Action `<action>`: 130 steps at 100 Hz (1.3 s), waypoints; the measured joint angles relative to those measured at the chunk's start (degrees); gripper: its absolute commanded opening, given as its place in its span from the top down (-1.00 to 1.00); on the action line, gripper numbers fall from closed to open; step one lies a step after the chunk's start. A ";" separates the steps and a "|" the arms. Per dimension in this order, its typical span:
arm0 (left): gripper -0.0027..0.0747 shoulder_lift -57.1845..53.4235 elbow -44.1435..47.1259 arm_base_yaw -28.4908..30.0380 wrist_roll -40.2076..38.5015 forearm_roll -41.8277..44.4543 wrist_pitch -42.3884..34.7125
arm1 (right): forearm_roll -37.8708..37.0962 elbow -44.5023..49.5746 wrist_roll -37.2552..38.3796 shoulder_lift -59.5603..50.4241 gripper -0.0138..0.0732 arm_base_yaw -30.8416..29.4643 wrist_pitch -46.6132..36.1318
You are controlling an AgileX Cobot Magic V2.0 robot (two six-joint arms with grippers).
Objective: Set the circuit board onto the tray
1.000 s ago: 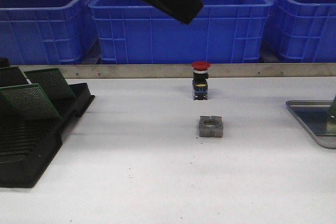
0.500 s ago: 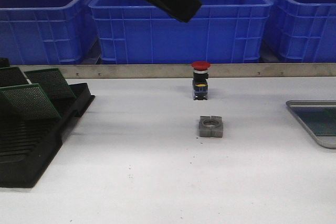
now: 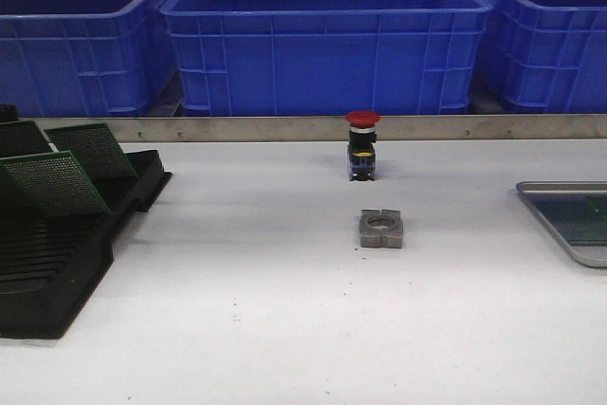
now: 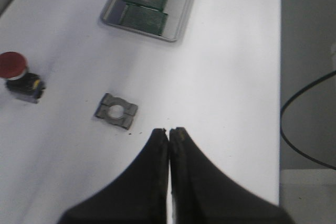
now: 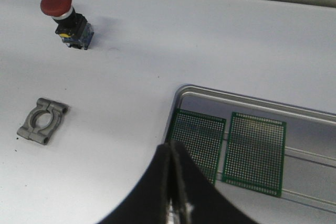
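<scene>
A: Where do the claws stand?
B: Left claw (image 4: 168, 132) and right claw (image 5: 173, 153) are both clenched, empty. 2 circuit boards (image 5: 195, 138) lie flat in the tray (image 5: 252, 102).
A: Next?
B: Likely drawing both arms back out of view.
A: Surroundings?
B: White tabletop (image 3: 285, 310), red pushbutton (image 3: 361, 144), metal clamp (image 3: 381, 229), blue crates (image 3: 327, 40).

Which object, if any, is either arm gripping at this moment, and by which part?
Nothing is held. The left gripper and right gripper both have their jaws closed on empty air, above the white table.
</scene>
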 measured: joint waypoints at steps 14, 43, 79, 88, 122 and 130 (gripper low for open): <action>0.98 -3.83 0.80 5.03 -1.98 0.00 -2.45 | -0.01 0.00 0.00 -2.60 0.82 0.00 0.11; 0.98 -16.59 11.85 10.20 -3.78 -0.21 -19.14 | -0.08 5.99 -0.09 -11.77 0.82 5.80 -8.91; 0.97 -36.73 32.74 10.22 -3.90 -7.06 -42.18 | 0.37 17.84 -0.26 -29.63 0.82 13.49 -23.04; 0.97 -41.51 37.71 10.22 -4.00 -8.47 -45.73 | 0.45 20.57 -0.36 -34.87 0.82 13.72 -23.58; 0.97 -59.02 52.21 10.22 -4.00 -9.45 -47.47 | 0.48 29.89 -0.39 -52.77 0.81 13.79 -23.78; 0.97 -62.56 54.53 10.22 -4.00 -9.55 -47.69 | 0.48 31.10 -0.39 -55.37 0.81 13.79 -23.65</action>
